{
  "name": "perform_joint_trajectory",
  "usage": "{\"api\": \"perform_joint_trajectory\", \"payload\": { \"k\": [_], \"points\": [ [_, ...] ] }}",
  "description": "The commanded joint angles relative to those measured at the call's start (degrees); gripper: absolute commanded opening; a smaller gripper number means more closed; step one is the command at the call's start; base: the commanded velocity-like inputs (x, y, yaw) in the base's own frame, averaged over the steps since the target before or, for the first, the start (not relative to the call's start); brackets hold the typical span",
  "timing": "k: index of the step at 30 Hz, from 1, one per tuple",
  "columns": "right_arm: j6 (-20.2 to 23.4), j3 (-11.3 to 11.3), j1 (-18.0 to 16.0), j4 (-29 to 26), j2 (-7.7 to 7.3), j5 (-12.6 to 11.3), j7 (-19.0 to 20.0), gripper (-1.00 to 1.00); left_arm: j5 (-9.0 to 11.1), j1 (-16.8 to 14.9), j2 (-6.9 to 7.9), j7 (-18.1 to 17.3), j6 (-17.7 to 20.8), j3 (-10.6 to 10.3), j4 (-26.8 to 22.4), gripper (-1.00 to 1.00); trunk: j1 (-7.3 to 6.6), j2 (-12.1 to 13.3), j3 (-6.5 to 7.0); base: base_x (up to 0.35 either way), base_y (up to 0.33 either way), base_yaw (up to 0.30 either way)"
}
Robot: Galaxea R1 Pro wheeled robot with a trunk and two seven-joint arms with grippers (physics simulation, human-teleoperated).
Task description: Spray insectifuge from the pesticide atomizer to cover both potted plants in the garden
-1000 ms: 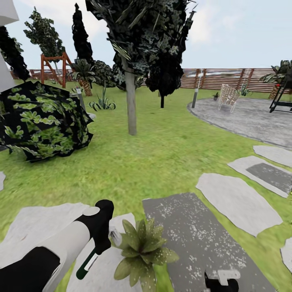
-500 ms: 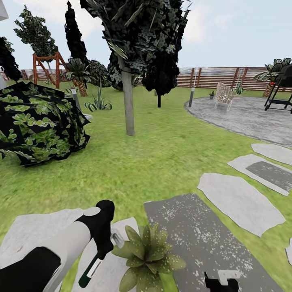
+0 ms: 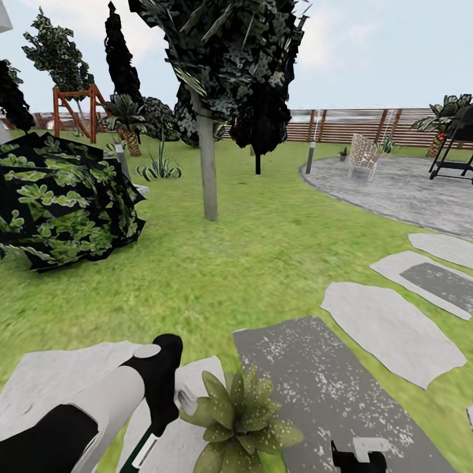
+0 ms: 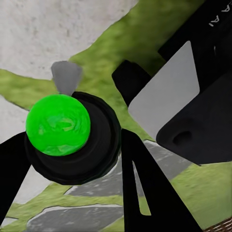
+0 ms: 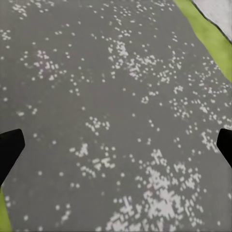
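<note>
Atomizer point(image 4: 63, 130) clamped in left end effector point(image 4: 72, 159), nozzle beside the potted plant point(image 3: 240, 414) on the stepping stone point(image 3: 66, 374); right end effector point(image 5: 116, 145) spread, idle; spraying step, trigger squeeze likely due next.

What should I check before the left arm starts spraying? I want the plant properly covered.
1. Atomizer held in the left gripper: ok, black fingers flank its body.
2. Nozzle aimed at the potted plant: ok, it sits beside the leaves, pointing toward them.
3. Plant within view: ok, at the head view's lower edge.
4. Right gripper out of the spray path: ok, open over the dark speckled paving slab.
5. Second potted plant located: cannot tell.
6. Insectifuge level: cannot tell.
</note>
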Motion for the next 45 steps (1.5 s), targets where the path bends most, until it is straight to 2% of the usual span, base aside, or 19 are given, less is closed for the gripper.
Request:
{"api": "perform_joint_trajectory", "payload": {
  "k": [1, 7, 13, 22, 24, 28, 30, 32, 37, 40, 45],
  "points": [
    [-0.2, -0.3, -0.1, 0.1, 0.01, 0.6, -0.3, 1.00, -0.5, 0.0, -0.03, -0.6, 0.6, 0.0, -0.1, -1.00, -0.01, 0.0, -0.05, 0.012, 0.000, 0.000],
    [-0.2, -0.3, -0.1, 0.1, 0.01, 0.6, -0.2, 1.00, -0.5, 0.0, 0.07, -0.5, 0.8, 0.1, -3.6, -1.00, -0.01, 0.0, -0.05, -0.020, 0.000, 0.000],
    [-0.2, -0.3, -0.1, 0.1, 0.01, 0.6, -0.3, 1.00, -0.6, 0.0, 0.43, -0.2, 0.8, 0.1, -3.9, -1.00, -0.01, 0.0, -0.05, -0.290, 0.000, 0.000],
    [-0.2, -0.3, -0.1, 0.0, 0.01, 0.6, -0.3, 1.00, -0.5, 0.1, 0.84, 2.1, 0.8, 0.0, -3.4, -1.00, -0.01, 0.0, -0.05, -0.327, 0.018, 0.000],
    [-0.2, -0.3, -0.1, 0.0, 0.01, 0.6, -0.3, 1.00, -0.4, 1.0, 1.15, 2.2, 0.8, 0.1, -3.7, -1.00, -0.01, 0.0, -0.05, -0.295, 0.092, 0.000],
    [-0.2, -0.3, -0.1, 0.0, 0.01, 0.6, -0.2, 1.00, 2.0, 1.5, 1.16, 4.4, 0.8, 0.6, -3.9, -1.00, -0.01, 0.0, -0.05, -0.138, 0.057, 0.000],
    [-0.2, -0.3, -0.1, 0.0, 0.01, 0.6, -0.2, 1.00, 5.3, 1.6, 0.62, 9.9, 0.7, 4.9, -3.8, -1.00, -0.01, 0.0, -0.05, -0.018, 0.008, 0.000],
    [-0.2, -0.3, -0.1, 0.0, 0.01, 0.6, -0.2, 1.00, 6.3, 1.6, 0.44, 12.3, 0.7, 6.1, -3.6, -1.00, -0.01, 0.0, -0.05, -0.005, 0.002, 0.000],
    [-0.2, -0.3, -0.1, 0.0, 0.01, 0.6, -0.2, 1.00, 7.3, 1.9, 0.13, 13.6, 0.7, 6.7, -3.0, -1.00, -0.01, 0.0, -0.05, -0.001, 0.000, 0.000],
    [-0.2, -0.3, -0.1, 0.0, 0.01, 0.6, -0.2, 1.00, 7.5, 3.6, -0.02, 13.7, 0.7, 6.8, -3.0, -1.00, -0.01, 0.0, -0.05, 0.000, 0.000, 0.000],
    [-0.3, -0.3, -0.1, 0.1, -0.01, 0.7, -0.2, 1.00, 7.6, 4.6, -0.49, 13.8, 0.8, 6.8, -3.4, -1.00, -0.01, 0.0, -0.05, 0.000, 0.000, 0.000]
  ]
}}
